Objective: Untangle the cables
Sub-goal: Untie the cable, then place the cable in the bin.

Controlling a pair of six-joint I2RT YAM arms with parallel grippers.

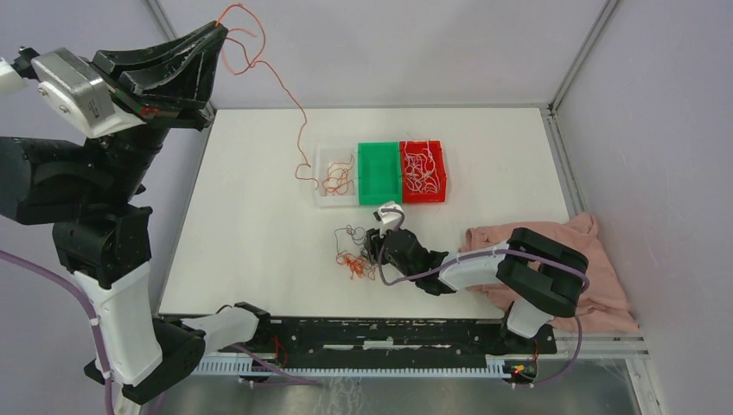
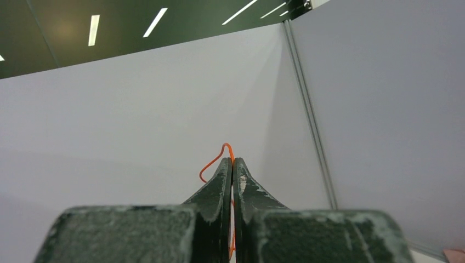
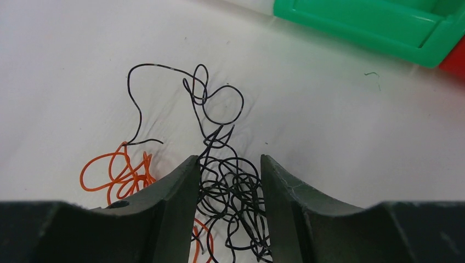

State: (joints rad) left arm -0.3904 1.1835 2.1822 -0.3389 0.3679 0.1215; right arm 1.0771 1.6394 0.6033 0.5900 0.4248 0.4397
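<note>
Walls close in the white table (image 1: 259,216) at the left, back and right, and a broad stretch of white surface lies between the left edge and the three trays. These sit in a touching row toward the back: the clear tray (image 1: 335,203) with orange curls, the green tray (image 1: 379,169), and the red tray (image 1: 442,164) with white cables (image 1: 422,171). A pink cloth (image 1: 605,259) crowds the near right corner. The left arm is reared up high over the far left corner, close to the back wall. The left gripper (image 2: 232,161) is pinched tight on an orange cable (image 1: 290,99), which loops past the tips and hangs in a long line down to the clear tray. The left wrist view shows mostly wall, with some ceiling, a bit of the pink cloth and that small orange loop. The right arm stretches low from beside the cloth to mid-table. The right gripper (image 3: 227,159) is parted, its fingers straddling the black tangle (image 3: 230,192) without clamping it. Only the right wrist view shows this clearly, along with the orange bunch (image 3: 118,172) just beside its left finger.
</note>
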